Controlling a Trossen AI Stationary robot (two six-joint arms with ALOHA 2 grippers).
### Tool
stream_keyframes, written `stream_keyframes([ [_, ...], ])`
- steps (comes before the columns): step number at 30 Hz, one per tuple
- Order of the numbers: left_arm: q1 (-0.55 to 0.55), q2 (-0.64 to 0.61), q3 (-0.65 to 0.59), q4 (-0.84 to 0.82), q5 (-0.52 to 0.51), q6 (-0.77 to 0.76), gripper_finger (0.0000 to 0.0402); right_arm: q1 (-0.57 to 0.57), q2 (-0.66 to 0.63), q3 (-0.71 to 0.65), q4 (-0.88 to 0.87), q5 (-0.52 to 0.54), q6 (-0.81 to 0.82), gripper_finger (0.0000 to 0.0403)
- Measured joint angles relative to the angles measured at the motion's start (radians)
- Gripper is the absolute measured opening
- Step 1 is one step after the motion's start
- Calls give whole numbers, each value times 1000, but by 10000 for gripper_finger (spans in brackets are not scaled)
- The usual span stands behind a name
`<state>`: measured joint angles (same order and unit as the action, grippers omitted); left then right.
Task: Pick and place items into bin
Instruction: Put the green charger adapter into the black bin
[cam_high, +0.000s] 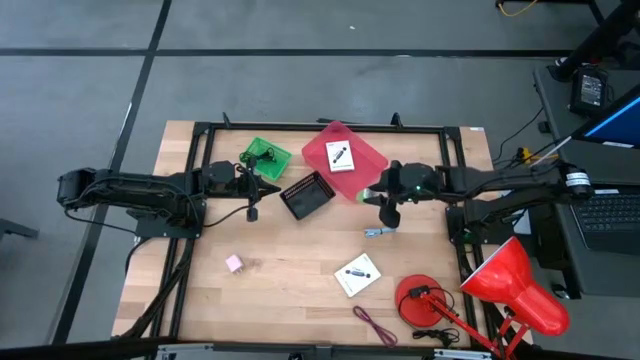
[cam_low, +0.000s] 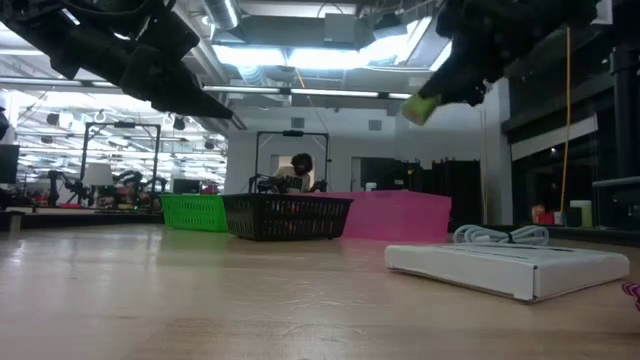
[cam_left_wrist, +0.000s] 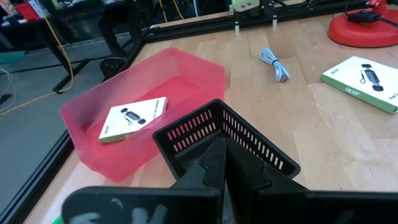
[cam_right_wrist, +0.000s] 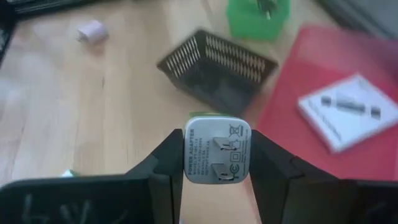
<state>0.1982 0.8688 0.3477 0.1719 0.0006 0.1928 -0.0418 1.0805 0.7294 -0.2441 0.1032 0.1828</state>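
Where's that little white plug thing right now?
The white plug adapter is clamped in the right gripper, held above the table's right half, near the pink bin and black basket.

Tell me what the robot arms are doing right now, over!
Right gripper shut on a white plug adapter, up above the table near the pink bin. Left gripper shut, empty, beside the black basket. Nothing blocking the way.

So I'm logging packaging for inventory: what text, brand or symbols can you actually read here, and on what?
"acer": white box lying on the table.
Printed lines and symbols on the plug adapter in the right end effector: "POWER ADAPTER", CE and crossed-out bin marks; small lines too blurred to read.
White box in the pink bin: print too small.
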Motion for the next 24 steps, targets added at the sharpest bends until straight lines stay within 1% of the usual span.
stream_keyframes([
  [5,0,0,0,-4,0,0,4,0,5,-68,197,0,-83,120],
  [12,0,0,0,-19,0,-33,4,14,6,-179,476,-1,-115,120],
  [18,0,0,0,-18,0,-58,4,16,7,-243,608,-2,-113,120],
  [24,0,0,0,-16,0,-75,4,16,6,-246,644,-2,-113,120],
])
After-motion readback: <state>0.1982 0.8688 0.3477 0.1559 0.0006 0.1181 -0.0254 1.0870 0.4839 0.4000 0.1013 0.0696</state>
